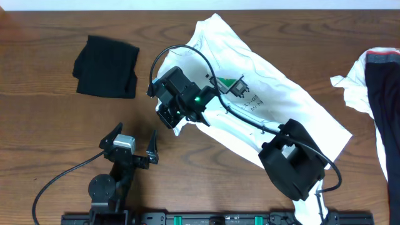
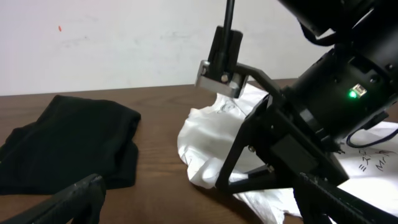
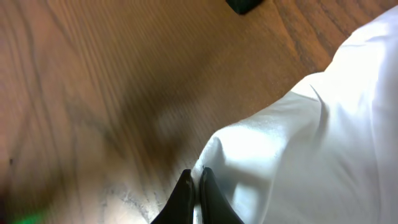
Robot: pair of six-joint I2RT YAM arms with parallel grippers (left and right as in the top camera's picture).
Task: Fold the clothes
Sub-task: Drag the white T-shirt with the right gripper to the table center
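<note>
Jaws of the right gripper (image 3: 195, 180) are pinching together on a folded edge of the white T-shirt (image 1: 275, 100). The dark fingertips are meeting with a thin lip of cloth between them, close over the wooden table (image 1: 50, 125). Jaws of the left gripper (image 1: 136, 134) are standing wide apart and holding nothing. It is hovering over bare wood at about 7 o'clock in the overhead view, with its opening facing 12 o'clock.

The white T-shirt is lying crumpled on a diagonal, running from 12 o'clock through the centre toward 4 o'clock. Its small green-and-black print (image 1: 234, 86) is facing up near the middle, with grey lettering just beside it. The pinched edge is sitting at the shirt's 8 o'clock side, just left of the table's centre. The right arm (image 1: 294, 162) is reaching in from 5 o'clock and crossing over the shirt to get there, with a green light glowing on its wrist.

A black garment (image 1: 106, 65) is lying folded at 10 o'clock, apart from the shirt. From the left wrist it is showing at 9 o'clock, with the bunched white cloth at the centre. White-and-dark garments (image 1: 375, 81) are lying at the 3 o'clock edge, partly cut off by the frame and separate from the T-shirt
</note>
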